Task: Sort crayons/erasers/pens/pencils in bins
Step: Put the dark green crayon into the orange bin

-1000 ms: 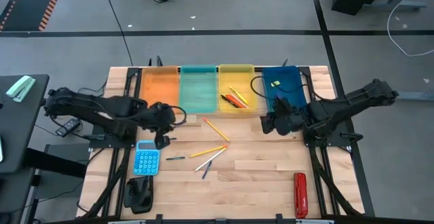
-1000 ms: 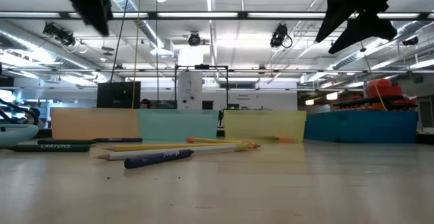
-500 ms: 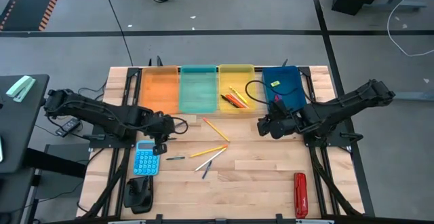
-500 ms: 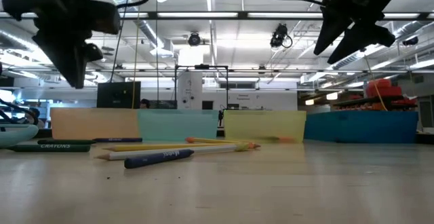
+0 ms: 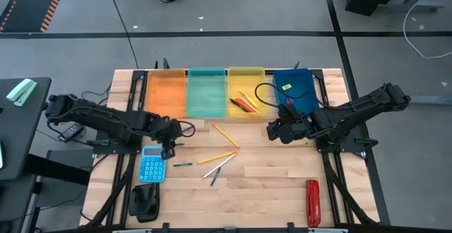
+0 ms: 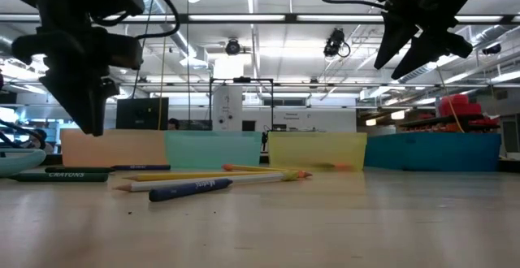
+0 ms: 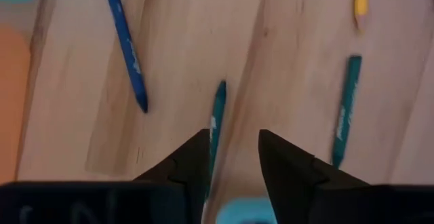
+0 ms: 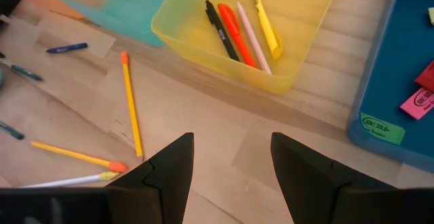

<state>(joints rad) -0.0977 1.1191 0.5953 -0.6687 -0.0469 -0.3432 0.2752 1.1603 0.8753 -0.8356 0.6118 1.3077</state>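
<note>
Crayons lie loose on the wooden desk (image 5: 282, 183) at the left: the left gripper (image 7: 232, 157) hangs low over a teal crayon (image 7: 217, 125) with its two dark fingers (image 7: 192, 161) spread a little, the crayon's near end running in between them, though whether they touch it I cannot tell. A blue crayon (image 7: 127, 47) lies just beside it, and a second teal crayon (image 7: 345, 119) on its other side. In the high view this gripper (image 5: 169, 138) sits just above the light-blue calculator (image 5: 152, 164), in front of the orange bin (image 5: 165, 92). Right of that stand the teal bin (image 5: 206, 92), the yellow bin (image 5: 263, 90) and the dark blue bin (image 5: 304, 85) in one row along the far edge. The yellow one holds a black pen (image 8: 215, 24), an orange-red stick (image 8: 234, 27), a pale pink stick (image 8: 253, 36) and a yellow stick (image 8: 265, 22) — side by side. On the open desk in front lie an orange-yellow pencil (image 8: 131, 102), a second yellow pencil (image 8: 78, 155) and a white pencil (image 8: 71, 180). The right gripper (image 8: 230, 163) hovers above the desk before the yellow and blue bins, its fingers (image 8: 166, 166) wide apart and holding nothing. In the blue bin lie a pink eraser (image 8: 416, 103) and a yellow-green eraser (image 8: 381, 127) — flat on the floor. A red oblong tool (image 5: 312, 202) rests near the desk's front right corner.
</note>
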